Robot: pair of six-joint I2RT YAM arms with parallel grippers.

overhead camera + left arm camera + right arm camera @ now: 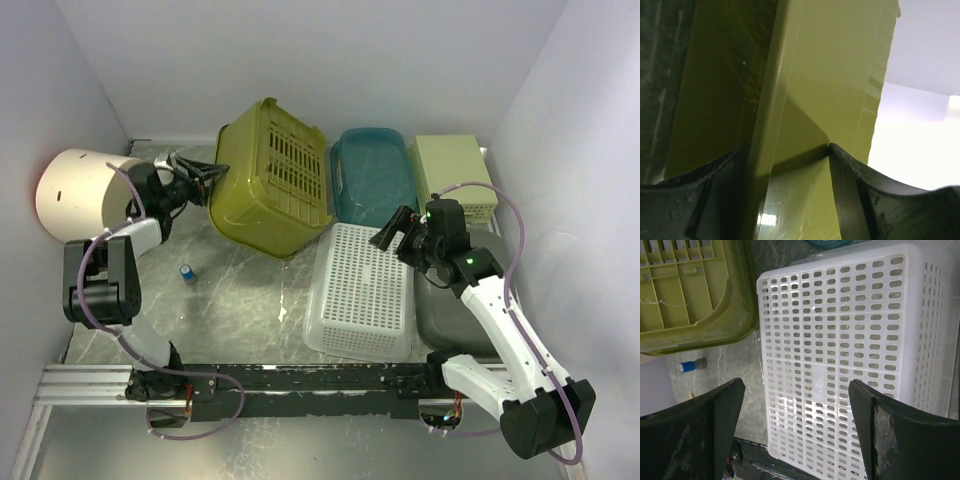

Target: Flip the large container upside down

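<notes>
Left gripper (788,146) stands at the left rim of the olive basket (272,180), its jaws parted to either side of that rim rather than pinched on it; the wrist view shows the flange close against one finger (725,190) and the ribbed wall running past the other. The basket, the largest container on the table (240,300), lies toward the far edge, left of centre, tipped so that its slotted base faces up and toward the right wall, its near corner down on the table and its right side hard against the teal tub (375,175) and the white basket (362,290). Its long axis runs roughly from far edge to near edge, so the left gripper meets it broadside, from the left, and is plainly the nearer arm. Right gripper (392,232) hangs wide open and empty above the white basket, just beside the olive one's near right corner. By the look of it the turn is not nearly done: the basket still has to be tipped over for the raised left rim to settle flat, and the left jaws have yet to draw clear leftward without dragging the rim along.
</notes>
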